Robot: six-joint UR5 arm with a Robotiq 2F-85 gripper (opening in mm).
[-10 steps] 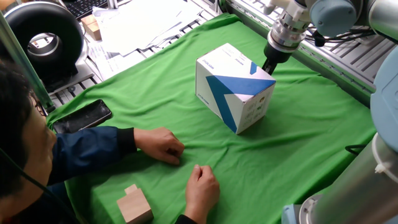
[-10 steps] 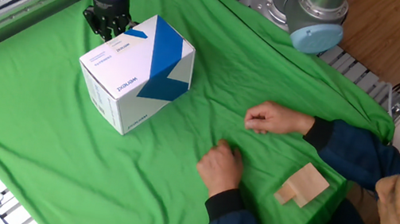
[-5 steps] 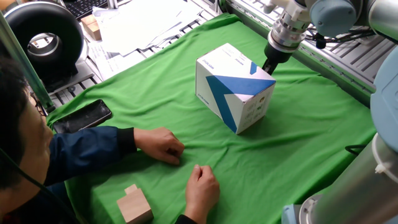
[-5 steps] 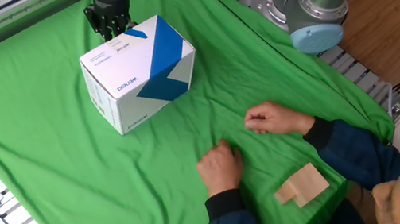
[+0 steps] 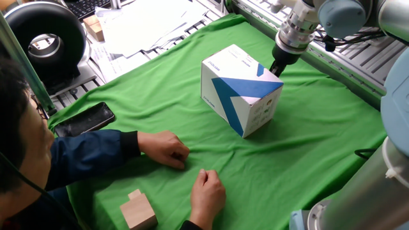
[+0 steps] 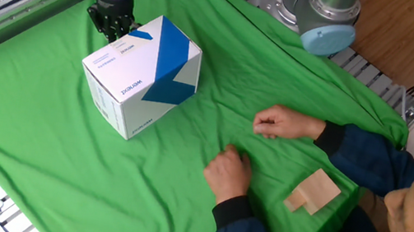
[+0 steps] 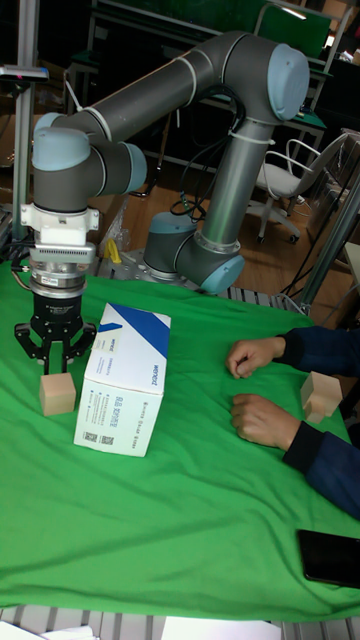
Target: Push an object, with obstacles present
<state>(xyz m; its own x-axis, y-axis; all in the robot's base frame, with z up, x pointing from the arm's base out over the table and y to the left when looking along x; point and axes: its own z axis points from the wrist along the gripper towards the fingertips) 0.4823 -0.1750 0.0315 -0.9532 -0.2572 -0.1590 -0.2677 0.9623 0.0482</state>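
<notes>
Hovering low behind the big white box [image 7: 122,378], the gripper [image 7: 56,358] hangs with its jaws spread apart, holding nothing, right behind the small wooden cube [image 7: 57,393]. The cube sits on the green cloth [image 7: 180,520] over the counter, just beside the box's end face; whether the two touch I cannot tell. From the two side cameras the cube is hidden behind the box [image 5: 241,89] [image 6: 139,84], and only the gripper [image 5: 278,64] [image 6: 112,22] shows at the far corner. As I read it, the push has hardly begun: I cannot tell whether the fingertips touch the cube. What remains is nearly everything: shove the cube along the cloth, and steer clear of the box. A person's hands [image 7: 258,385] rest on the cloth well apart from this, near a stepped wooden block [image 7: 320,394].
</notes>
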